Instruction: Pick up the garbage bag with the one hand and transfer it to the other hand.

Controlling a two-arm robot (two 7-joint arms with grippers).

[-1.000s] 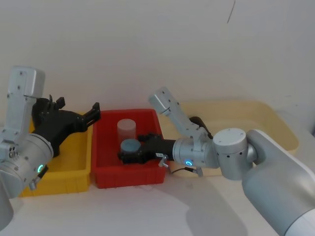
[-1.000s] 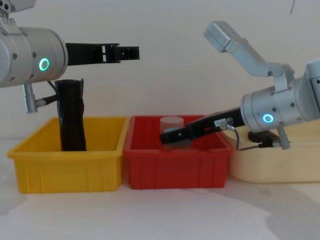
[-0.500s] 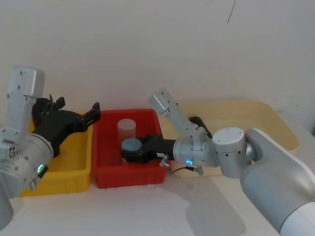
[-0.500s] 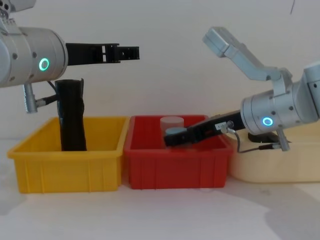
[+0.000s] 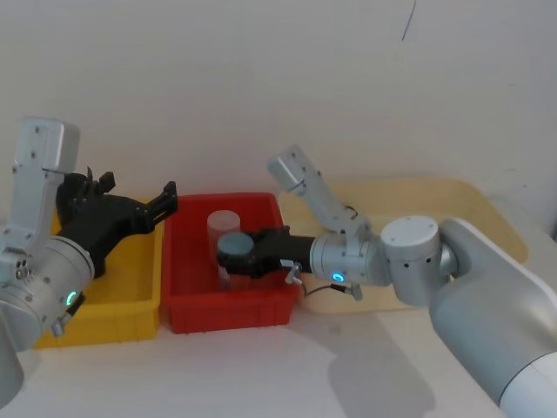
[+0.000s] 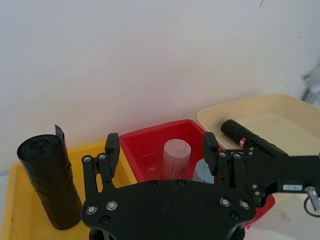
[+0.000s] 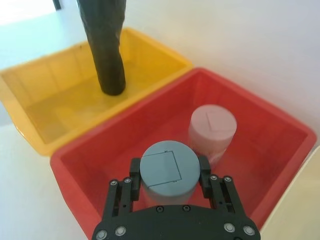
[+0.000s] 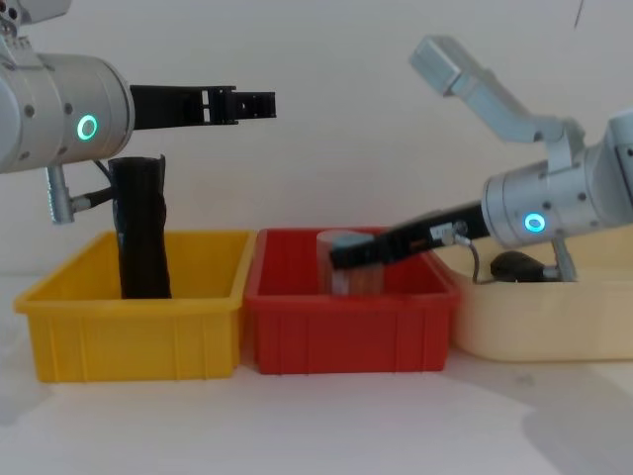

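A glossy black cylinder with a small red-and-white label lies in the beige tray (image 5: pixel 452 196), behind my right arm. My right gripper (image 7: pixel 169 170), on the blue-ringed wrist, reaches into the red bin (image 8: pixel 346 327) and is shut on a grey-blue cylinder (image 5: pixel 232 245), holding it above the bin floor. My left gripper (image 5: pixel 135 187), on the green-ringed wrist, hangs open and empty above the yellow bin (image 8: pixel 129 336).
The garbage bag, a black roll (image 8: pixel 140 233) with a flared uneven top, stands upright in the yellow bin. A pale pink cylinder (image 7: pixel 212 125) stands in the red bin just behind the held one. The three containers sit side by side against a white wall.
My right gripper has risen with the grey-blue cylinder, lifting it off the floor of the red bin. The left arm has not moved.
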